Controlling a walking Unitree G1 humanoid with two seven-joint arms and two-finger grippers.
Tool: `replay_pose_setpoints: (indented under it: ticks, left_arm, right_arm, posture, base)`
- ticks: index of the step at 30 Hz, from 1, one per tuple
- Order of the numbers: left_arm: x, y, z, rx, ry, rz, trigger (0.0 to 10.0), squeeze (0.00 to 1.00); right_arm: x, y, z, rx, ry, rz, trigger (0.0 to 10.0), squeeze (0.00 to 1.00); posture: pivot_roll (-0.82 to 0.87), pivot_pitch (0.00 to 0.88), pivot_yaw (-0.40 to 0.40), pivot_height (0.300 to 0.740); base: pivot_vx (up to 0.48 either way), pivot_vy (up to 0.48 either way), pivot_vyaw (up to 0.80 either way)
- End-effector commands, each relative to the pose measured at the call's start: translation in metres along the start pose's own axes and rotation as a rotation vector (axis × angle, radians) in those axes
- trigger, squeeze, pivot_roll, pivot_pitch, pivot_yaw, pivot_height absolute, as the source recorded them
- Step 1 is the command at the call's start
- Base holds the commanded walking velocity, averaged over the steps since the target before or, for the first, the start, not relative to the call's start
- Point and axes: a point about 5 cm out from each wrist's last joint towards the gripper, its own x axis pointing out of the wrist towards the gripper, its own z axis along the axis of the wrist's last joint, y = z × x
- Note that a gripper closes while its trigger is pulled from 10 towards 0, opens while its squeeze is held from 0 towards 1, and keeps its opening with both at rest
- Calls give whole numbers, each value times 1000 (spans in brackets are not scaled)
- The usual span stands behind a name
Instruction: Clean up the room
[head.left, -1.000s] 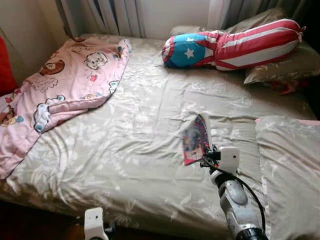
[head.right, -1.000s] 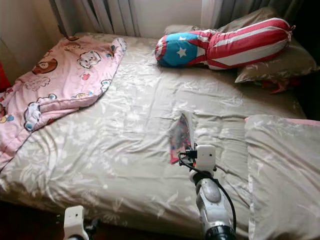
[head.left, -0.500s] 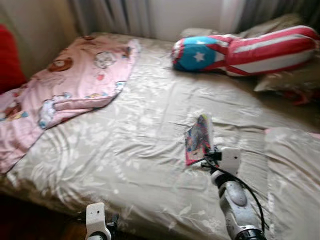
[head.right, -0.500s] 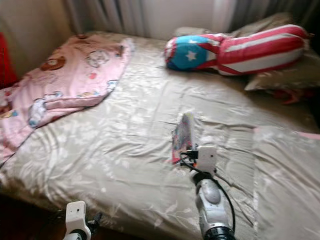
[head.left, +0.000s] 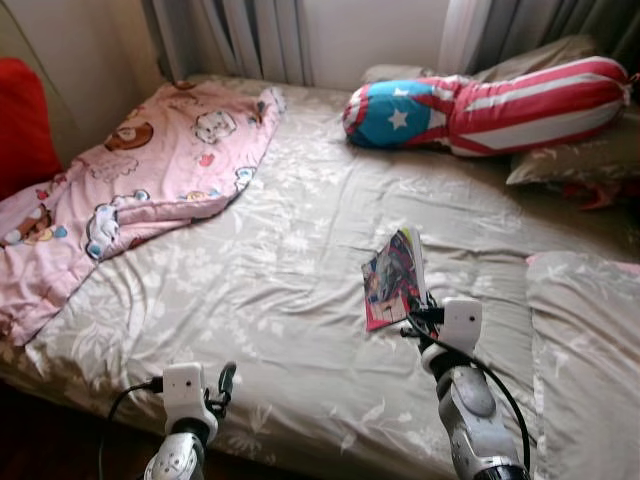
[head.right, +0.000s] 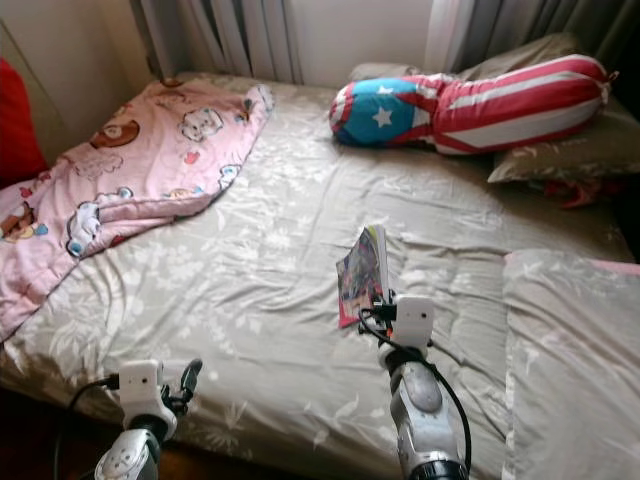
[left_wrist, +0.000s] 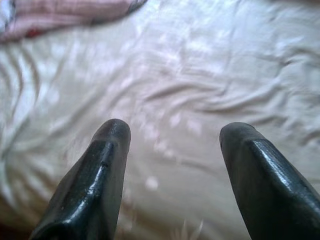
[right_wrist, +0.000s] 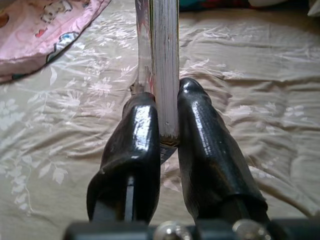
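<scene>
Right gripper (right_wrist: 167, 125): jaws clamped on the lower edge of a thin book (head.left: 393, 278), one finger on each face, as the right wrist view confirms. The book is held upright, colourful cover facing the robot's left, above the bed (head.left: 300, 260) at about 4 o'clock from the bed's centre.

Left gripper (left_wrist: 172, 140): jaws spread apart with nothing between them, positioned over the near edge of the bed at about 7 o'clock. The left wrist view shows wrinkled beige sheet beneath.

Bed contents: a pink cartoon-print blanket (head.left: 130, 190) is bunched at 10 o'clock. A red, white and blue bolster (head.left: 490, 100) with white stars lies at 1 o'clock, resting against a beige pillow (head.left: 585, 160). A second beige pillow (head.left: 585, 350) lies at 4 o'clock, just beside the right arm. Curtains (head.left: 250, 35) hang behind the bed head at 12 o'clock.
</scene>
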Motion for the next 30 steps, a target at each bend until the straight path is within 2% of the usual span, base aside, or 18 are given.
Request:
replay_pose_setpoints:
  ticks: [1,5,9,11,18,29,30]
  left_arm:
    - [-1,-2,3,26,-12,-12,10000,0]
    - [1,-1,6,6,-30,19,10000,0]
    - [6,-4,18,-3,-67,39,10000,0]
    - [7,-6,22,-7,-67,39,10000,0]
    - [8,-10,24,-2,-66,29,10000,0]
    - [6,-11,21,-2,-41,18,10000,0]
    - [6,-11,22,-2,-39,16,10000,0]
  right_arm:
    - [2,1,13,25,-78,-1,10000,0]
    - [2,0,13,33,-78,-10,10000,0]
    - [3,-1,18,36,-87,-9,10000,0]
    - [3,-2,20,44,-104,-4,10000,0]
    - [1,1,19,44,-122,0,10000,0]
    - [-1,0,15,48,-101,-2,10000,0]
    - [-1,1,15,55,-99,1,10000,0]
  posture:
    - [-10,120,-5,740]
    - [-10,120,-5,740]
    - [-19,115,-8,740]
    - [-19,109,-5,725]
    - [-24,98,-1,691]
    - [-30,85,11,691]
    - [-30,84,11,681]
  base:
    - [0,0,0]
    - [0,0,0]
    - [0,0,0]
    - [0,0,0]
    - [0,0,0]
    - [0,0,0]
    - [0,0,0]
